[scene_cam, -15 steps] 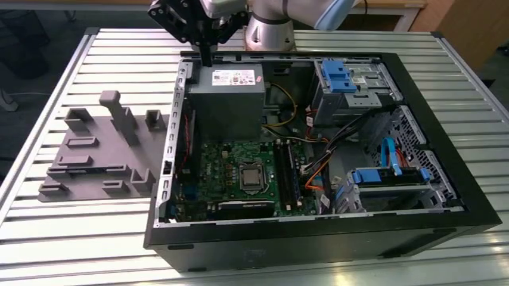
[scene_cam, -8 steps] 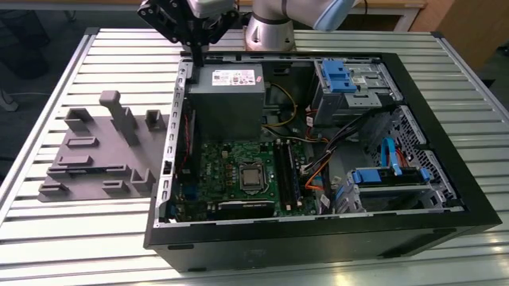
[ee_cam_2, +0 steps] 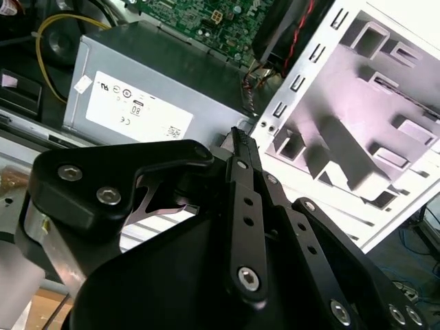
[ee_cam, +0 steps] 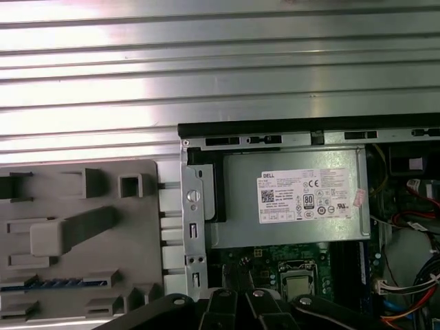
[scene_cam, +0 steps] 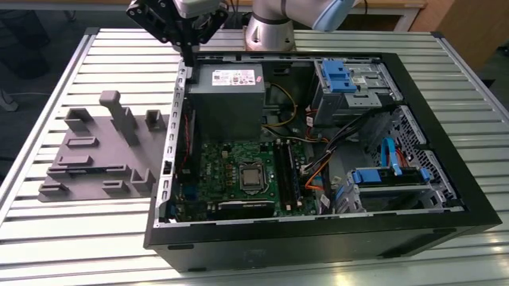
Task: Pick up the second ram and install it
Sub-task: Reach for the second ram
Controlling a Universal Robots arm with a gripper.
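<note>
While the ram (ee_cam: 48, 282) lies untouched in the grey holder (ee_cam: 137, 206) beside the case (scene_cam: 318, 232), we hang the gripper (scene_cam: 188, 58) over its rim, fingers (ee_cam_2: 242, 165) pressed together on nothing, so we judge pickup and install both undone

I get bright, even light overall. The ribbed metal surface (ee_cam: 220, 75) blows out in white glare in the first wrist view. The case (scene_cam: 318, 238) sits shaded inside, and the grey holder (ee_cam_2: 344, 89) takes a pinkish cast in the second wrist view.
</note>
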